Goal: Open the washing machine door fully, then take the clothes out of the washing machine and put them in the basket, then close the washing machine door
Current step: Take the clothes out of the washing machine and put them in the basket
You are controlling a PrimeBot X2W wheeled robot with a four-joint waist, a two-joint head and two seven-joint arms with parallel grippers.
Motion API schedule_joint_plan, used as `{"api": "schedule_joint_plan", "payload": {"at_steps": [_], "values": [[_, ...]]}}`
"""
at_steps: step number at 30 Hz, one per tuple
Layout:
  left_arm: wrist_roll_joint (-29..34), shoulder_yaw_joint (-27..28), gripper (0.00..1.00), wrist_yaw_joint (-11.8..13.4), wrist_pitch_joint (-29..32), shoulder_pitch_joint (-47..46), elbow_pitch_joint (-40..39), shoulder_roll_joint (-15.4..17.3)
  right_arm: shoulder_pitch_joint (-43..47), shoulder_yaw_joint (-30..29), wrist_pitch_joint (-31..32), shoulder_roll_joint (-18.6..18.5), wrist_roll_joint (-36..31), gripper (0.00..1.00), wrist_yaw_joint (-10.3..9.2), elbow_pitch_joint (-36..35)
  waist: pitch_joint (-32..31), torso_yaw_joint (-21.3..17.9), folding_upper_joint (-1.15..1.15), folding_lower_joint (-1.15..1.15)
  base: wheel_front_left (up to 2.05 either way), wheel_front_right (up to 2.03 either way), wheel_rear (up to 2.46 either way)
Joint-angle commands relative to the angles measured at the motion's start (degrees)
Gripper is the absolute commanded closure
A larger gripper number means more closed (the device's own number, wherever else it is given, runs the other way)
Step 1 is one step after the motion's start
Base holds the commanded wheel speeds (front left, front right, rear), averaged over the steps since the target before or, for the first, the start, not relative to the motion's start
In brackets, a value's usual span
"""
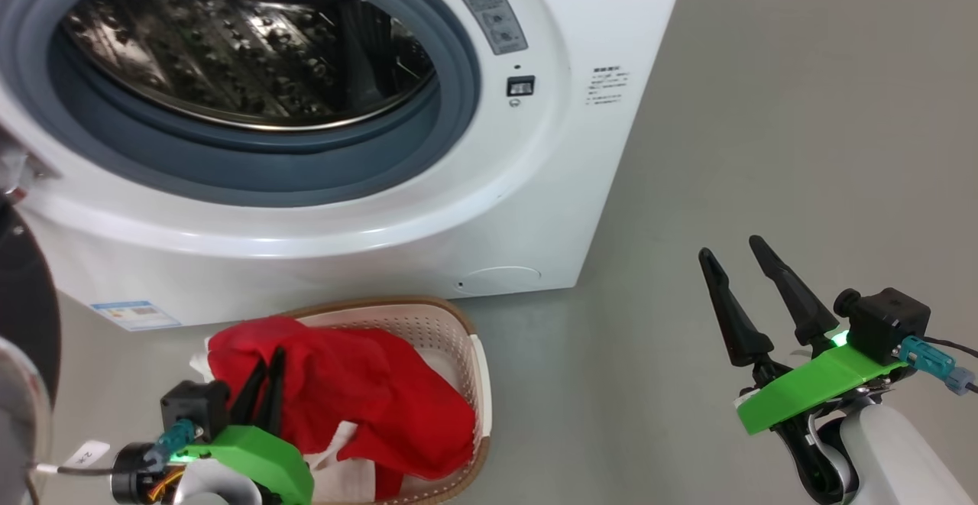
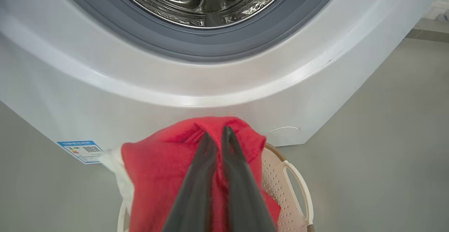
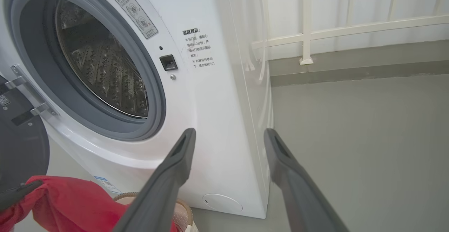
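The washing machine (image 1: 382, 207) stands with its steel drum (image 1: 244, 39) exposed and no clothes visible inside. Its door (image 1: 27, 299) is swung out at the far left, with the black rim also in the right wrist view (image 3: 17, 144). In front of the machine, the basket (image 1: 474, 383) holds the red clothes (image 1: 367, 390) with a bit of white cloth (image 1: 344, 474). My left gripper (image 1: 271, 360) is over the basket's left side, shut on a peak of the red clothes (image 2: 158, 161). My right gripper (image 1: 730, 248) hangs open and empty to the right, above the floor.
Bare grey floor (image 1: 764, 146) stretches to the right of the machine. A white railing (image 3: 305, 32) and a low kerb run behind it. A blue label (image 1: 134, 314) sits low on the machine's front, just left of the basket.
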Motion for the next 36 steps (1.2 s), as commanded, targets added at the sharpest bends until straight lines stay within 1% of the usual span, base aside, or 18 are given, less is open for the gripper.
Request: {"api": "schedule_joint_plan", "payload": {"at_steps": [1,7,10,15,17,18,19,24,36], "values": [[-0.17,2.24,1.0,-0.64,-0.84,-2.52,0.97,0.9,-1.14,1.02,-0.68,-0.38,0.85,0.0,0.09,-1.35,0.79,-0.91,0.0,0.0,0.0,0.0,0.0],[0.33,2.86,1.0,-2.93,-1.25,-6.4,11.39,-0.26,-1.78,1.04,-0.68,-0.18,0.82,0.0,0.09,-1.4,1.73,-2.68,0.0,0.0,0.0,0.0,0.0],[0.9,3.81,1.0,-4.21,-1.28,-8.15,13.6,-0.76,-2.07,1.02,-0.68,-0.14,0.83,0.0,0.09,-1.43,2.34,-3.46,0.0,0.0,0.0,0.0,0.0],[2.04,5.45,1.0,-5.38,-1.29,-9.61,17.07,-1.83,-2.36,0.72,-0.68,-0.13,0.76,0.0,0.09,-1.56,3.18,-4.45,0.0,0.0,0.0,0.0,0.0],[2.26,5.68,0.53,-5.75,-1.29,-10.19,19.71,-2.24,-2.46,0.74,-0.68,-0.1,0.77,0.0,0.09,-1.53,3.4,-4.71,0.0,0.0,0.0,0.0,0.0],[2.19,5.82,0.07,-5.95,-1.29,-10.44,21.07,-2.51,-2.52,0.78,-0.68,-0.07,0.79,0.0,0.09,-1.5,3.48,-4.83,0.0,0.0,0.0,0.0,0.0],[2.13,5.83,0.0,-6.18,-1.29,-10.7,22.48,-2.75,-2.58,0.83,-0.68,-0.04,0.8,0.0,0.09,-1.47,3.53,-4.93,0.0,0.0,0.0,0.0,0.0],[2.21,6.36,0.0,-6.94,-1.3,-11.72,25.66,-3.39,-2.7,0.84,-0.68,-0.01,0.84,0.0,0.09,-1.42,3.63,-5.06,0.0,0.0,0.0,0.0,0.0],[4.15,8.67,0.0,-7.5,-1.3,-10.03,23.11,-3.32,-2.52,0.48,-0.68,0.06,0.59,0.0,0.09,-1.17,2.74,-3.51,0.0,0.0,0.0,0.0,0.0]]}}
